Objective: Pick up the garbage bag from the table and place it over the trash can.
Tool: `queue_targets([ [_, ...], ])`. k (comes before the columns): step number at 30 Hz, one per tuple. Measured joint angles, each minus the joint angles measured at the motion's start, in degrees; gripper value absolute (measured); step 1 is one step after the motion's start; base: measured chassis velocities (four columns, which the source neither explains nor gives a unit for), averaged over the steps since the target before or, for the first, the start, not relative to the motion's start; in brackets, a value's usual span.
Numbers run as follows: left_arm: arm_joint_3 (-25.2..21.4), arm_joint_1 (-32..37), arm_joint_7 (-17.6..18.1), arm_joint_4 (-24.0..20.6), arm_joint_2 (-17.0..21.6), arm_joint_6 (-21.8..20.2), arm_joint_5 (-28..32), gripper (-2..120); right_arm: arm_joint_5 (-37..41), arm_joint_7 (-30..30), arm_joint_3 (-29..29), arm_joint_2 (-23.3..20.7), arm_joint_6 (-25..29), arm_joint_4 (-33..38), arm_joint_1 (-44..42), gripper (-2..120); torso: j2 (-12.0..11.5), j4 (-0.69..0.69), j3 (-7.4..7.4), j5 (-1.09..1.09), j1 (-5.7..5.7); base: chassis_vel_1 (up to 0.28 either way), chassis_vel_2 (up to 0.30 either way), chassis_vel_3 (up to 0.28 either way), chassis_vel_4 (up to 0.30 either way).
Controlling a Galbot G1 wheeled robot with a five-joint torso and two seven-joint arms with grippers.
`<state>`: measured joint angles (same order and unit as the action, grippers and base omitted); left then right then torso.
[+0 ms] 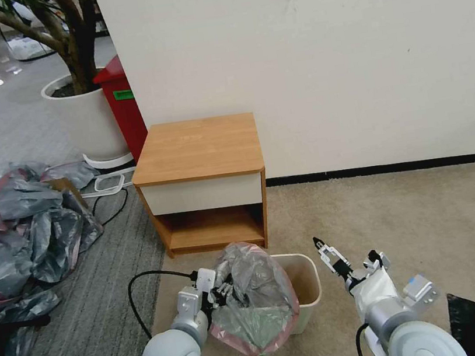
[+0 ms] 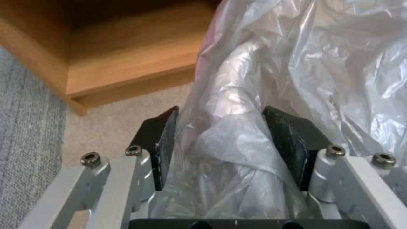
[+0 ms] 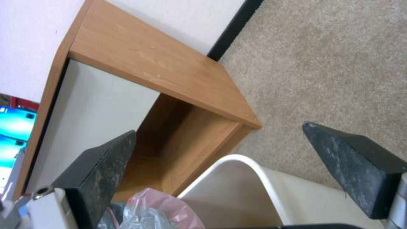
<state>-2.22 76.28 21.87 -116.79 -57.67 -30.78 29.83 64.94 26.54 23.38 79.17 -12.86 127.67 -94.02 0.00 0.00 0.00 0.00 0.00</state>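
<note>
The left claw [image 1: 225, 290] was closing on the bag [image 1: 257, 299], which hung over the can's [image 1: 308, 286] left rim, mouth open. The right claw [image 1: 321, 247], spread and empty, hovered just beside the can's bare right rim, nearer it.

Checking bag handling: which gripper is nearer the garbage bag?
Left. The left gripper is closing on the garbage bag; the right gripper hovers open beside the trash can, apart.
</note>
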Motion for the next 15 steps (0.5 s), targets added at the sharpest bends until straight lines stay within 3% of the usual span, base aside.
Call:
queue_targets([
  [5, 0.02, 0.17, 0.05, 0.12, -0.26, 0.02, 0.13, 49, -0.7, 0.0, -0.34, -0.1, 0.04, -0.01, 0.14, 100, 0.0, 0.0, 0.0, 0.0, 0.0, 0.0, 0.0, 0.0, 0.0],
  [15, 0.02, 0.57, 0.14, -0.23, -0.08, 0.93, 0.1, 15, -3.22, -0.53, -1.22, -0.67, -0.43, 1.05, 0.16, 100, 0.0, 0.0, 0.0, 0.0, 0.0, 0.0, 0.0, 0.0, 0.0],
])
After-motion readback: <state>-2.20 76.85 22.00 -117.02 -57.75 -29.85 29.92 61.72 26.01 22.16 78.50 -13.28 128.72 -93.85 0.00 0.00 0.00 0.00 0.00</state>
